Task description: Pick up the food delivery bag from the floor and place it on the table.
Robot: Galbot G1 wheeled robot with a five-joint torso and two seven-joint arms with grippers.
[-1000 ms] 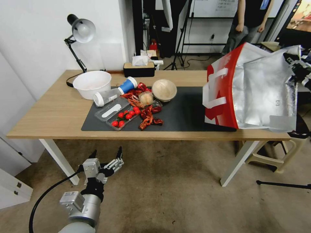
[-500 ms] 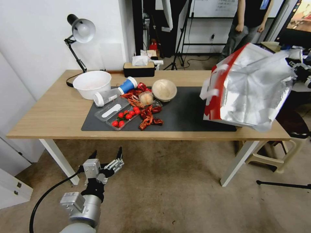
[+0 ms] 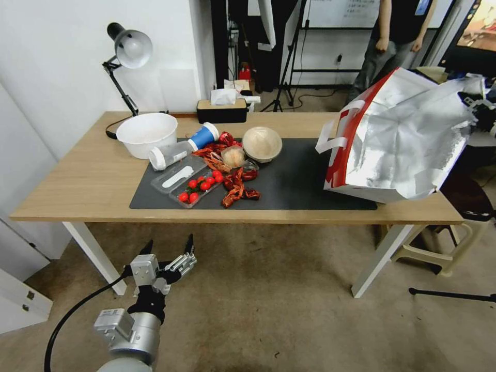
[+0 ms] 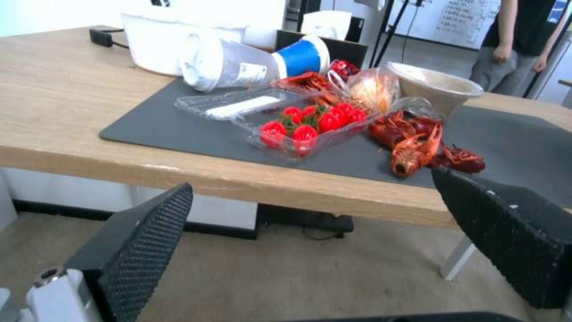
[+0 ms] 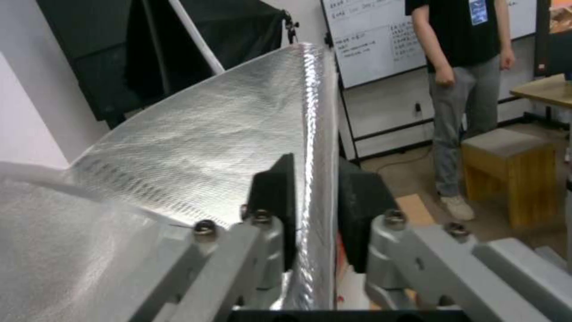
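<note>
1. Releasing the bag (image 3: 398, 150) rim, the right gripper (image 5: 310, 219) leaves it tilted at the table (image 3: 77, 181) end.
2. Risk: release may topple it off the edge.
3. Left gripper (image 3: 168, 253) spread, idle low.

Crayfish (image 3: 236, 187) (beside tomatoes (image 3: 199, 185))

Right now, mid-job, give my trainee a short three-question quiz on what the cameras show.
1. True or false: the right tool is shut on the food delivery bag.
2. The bag's base rests on: A the floor, B the table, C a stool.
3. Fill in: the left tool hangs open, low, in front of the table and over the ____.

Key: 1 false; 2 B; 3 floor.
</note>
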